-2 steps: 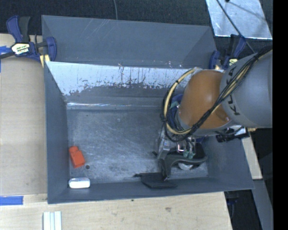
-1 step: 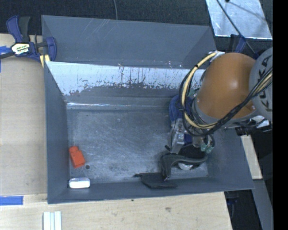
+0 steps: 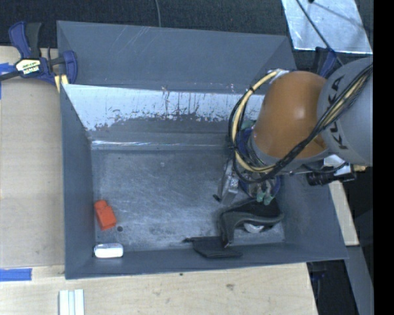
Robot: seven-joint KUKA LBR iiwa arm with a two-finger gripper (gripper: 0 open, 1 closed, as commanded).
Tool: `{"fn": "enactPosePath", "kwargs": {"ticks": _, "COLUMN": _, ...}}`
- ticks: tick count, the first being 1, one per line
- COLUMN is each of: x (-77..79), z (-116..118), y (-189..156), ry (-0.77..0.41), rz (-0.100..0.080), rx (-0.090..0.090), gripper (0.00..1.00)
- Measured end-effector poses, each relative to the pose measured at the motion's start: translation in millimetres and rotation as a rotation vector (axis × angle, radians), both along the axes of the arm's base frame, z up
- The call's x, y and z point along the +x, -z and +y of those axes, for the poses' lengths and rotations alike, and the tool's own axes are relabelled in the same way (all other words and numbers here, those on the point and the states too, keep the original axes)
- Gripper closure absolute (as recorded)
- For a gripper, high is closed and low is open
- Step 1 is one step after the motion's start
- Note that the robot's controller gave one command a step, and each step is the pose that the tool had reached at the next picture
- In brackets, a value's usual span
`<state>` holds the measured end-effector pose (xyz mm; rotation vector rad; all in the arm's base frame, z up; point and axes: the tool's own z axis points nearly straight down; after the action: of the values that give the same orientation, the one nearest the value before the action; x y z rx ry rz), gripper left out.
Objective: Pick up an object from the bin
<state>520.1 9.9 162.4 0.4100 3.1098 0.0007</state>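
My pincer point(image 3: 238, 192) hung over the black curved plastic piece with a white patch point(image 3: 249, 220), low in the grey metal bin point(image 3: 151, 169) on the arm's side. I could not tell its grip state. I judged a centred, vertical descent best.

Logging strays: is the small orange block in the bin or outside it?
In. The orange block lies on the bin floor by its left wall, near the white piece.
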Motion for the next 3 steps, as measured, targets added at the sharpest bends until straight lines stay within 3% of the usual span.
{"fn": "enactPosePath", "kwargs": {"ticks": 1, "x": -26.4, "z": -56.0, "y": -103.8, "ry": -0.07, "rz": -0.006, "rx": -0.004, "gripper": 1.0}}
{"fn": "enactPosePath", "kwargs": {"ticks": 2, "x": -27.0, "z": -53.2, "y": -99.6, "ry": -0.075, "rz": 0.001, "rx": -0.001, "gripper": 0.0}}
{"fn": "enactPosePath", "kwargs": {"ticks": 3, "x": 15.7, "z": -35.4, "y": 18.8, "ry": -0.407, "rz": 0.007, "rx": 0.0, "gripper": 0.0}}
